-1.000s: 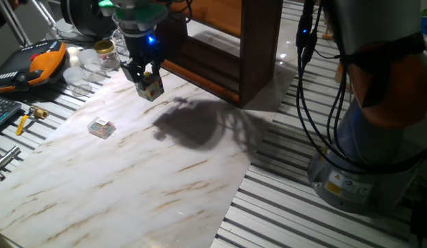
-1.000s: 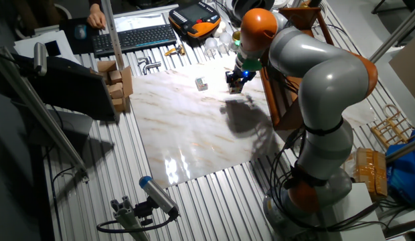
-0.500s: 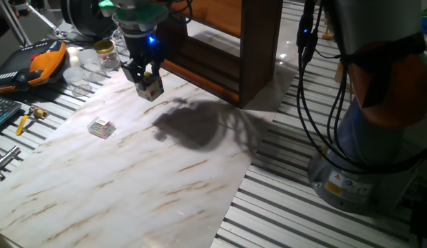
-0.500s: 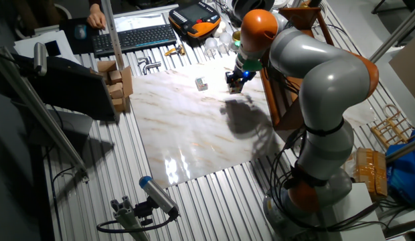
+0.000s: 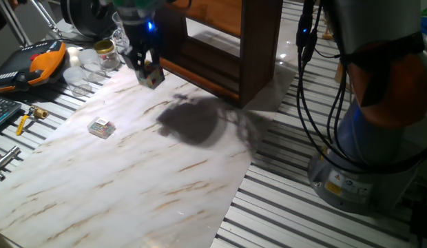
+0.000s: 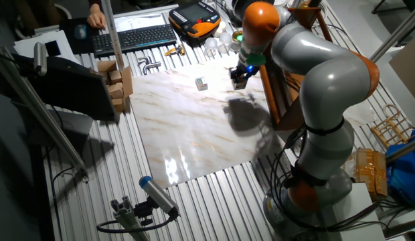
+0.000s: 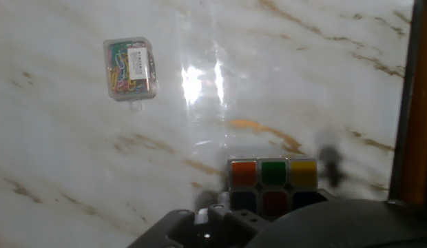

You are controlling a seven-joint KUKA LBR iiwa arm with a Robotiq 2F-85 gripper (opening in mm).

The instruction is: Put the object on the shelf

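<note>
One gripper clamps the puzzle cube above the marble tabletop, close beside the dark shelf; a clear box of paper clips lies well apart.

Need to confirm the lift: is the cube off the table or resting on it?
Off the table: the cube hangs in the gripper.

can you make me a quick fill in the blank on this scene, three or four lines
1. The gripper is shut on the ____.
2. The cube hangs above the marble ____, not touching it.
3. The clear box on the board holds coloured paper ____.
4. The dark wooden shelf stands on the ____.

Missing words: cube; board; clips; table
</note>
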